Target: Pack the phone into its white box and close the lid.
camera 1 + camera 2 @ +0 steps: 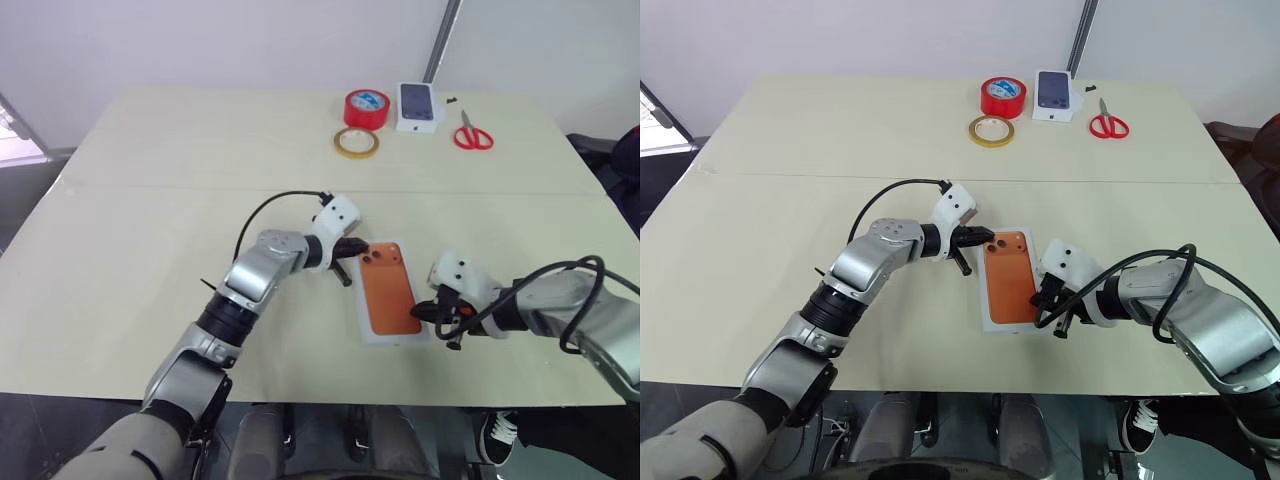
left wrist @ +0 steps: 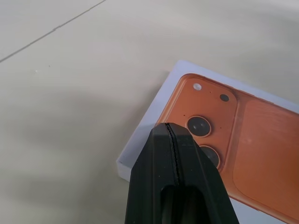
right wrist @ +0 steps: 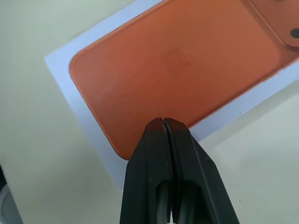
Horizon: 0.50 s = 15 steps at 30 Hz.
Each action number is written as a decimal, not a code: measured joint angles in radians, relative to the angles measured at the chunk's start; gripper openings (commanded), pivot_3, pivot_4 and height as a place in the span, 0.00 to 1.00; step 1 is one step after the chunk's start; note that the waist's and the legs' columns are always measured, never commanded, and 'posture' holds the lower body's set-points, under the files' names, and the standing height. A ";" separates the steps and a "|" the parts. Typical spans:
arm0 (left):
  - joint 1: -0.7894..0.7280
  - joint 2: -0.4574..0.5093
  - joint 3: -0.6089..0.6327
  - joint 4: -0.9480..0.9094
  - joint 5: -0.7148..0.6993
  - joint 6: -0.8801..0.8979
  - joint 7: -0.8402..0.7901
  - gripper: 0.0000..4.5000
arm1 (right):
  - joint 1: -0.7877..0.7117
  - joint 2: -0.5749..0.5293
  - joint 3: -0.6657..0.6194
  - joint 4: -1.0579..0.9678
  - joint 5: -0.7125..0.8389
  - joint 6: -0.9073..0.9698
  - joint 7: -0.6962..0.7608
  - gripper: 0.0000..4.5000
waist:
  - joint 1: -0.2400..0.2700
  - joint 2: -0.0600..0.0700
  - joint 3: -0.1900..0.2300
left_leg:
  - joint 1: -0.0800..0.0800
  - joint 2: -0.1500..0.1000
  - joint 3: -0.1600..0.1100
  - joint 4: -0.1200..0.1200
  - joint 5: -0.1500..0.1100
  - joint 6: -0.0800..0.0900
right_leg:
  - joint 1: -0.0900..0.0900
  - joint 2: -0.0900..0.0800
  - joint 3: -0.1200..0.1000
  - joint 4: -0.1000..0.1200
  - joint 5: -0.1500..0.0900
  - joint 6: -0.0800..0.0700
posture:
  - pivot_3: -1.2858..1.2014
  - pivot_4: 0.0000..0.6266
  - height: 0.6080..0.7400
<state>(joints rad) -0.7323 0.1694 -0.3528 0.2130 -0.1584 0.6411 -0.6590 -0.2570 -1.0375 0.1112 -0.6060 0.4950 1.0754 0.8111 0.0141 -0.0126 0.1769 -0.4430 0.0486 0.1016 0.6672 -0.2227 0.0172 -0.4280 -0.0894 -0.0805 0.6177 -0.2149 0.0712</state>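
Here the lid (image 1: pixel 390 294), printed with an orange phone, lies on its box on the table (image 1: pixel 150 240).
Left gripper (image 2: pixel 171 131) and right gripper (image 3: pixel 164 122), both clenched and empty, flank it.

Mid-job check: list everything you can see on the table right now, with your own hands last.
pale wooden table: one, cream, bears everything below.
white rectangular cardboard box with its lid on: one, white with what looks like an orange phone printed on its upper face, near middle of the table, between the two hands.
red roll of tape: one, red, far side.
thin yellowish ring of tape: one, just nearer than the red roll.
small white box with a dark phone picture: one, right of the red roll.
red-handled scissors: one pair, right of that small box.
left hand: black fingers shut, at the lid's far left corner.
right hand: black fingers shut, at the lid's near right edge.
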 measured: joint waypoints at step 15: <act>0.211 0.205 0.359 -0.345 -0.123 0.019 0.026 0.00 | -0.108 0.126 -0.135 0.280 -0.099 -0.324 -0.073 0.01 | -0.005 0.000 -0.002 | 0.000 0.001 0.002 -0.002 0.000 0.000 | -0.003 0.001 0.000 0.002 0.000 0.001 | 0.52 0.24 1.00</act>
<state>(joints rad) -0.5211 0.3743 0.0057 -0.1324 -0.2814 0.6606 -0.6325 -0.3649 -0.9116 -0.0234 -0.3255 0.3959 0.7516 0.7381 0.0095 -0.0122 0.1749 -0.4434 0.0495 0.1032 0.6655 -0.2229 0.0174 -0.4306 -0.0888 -0.0800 0.6199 -0.2148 0.0726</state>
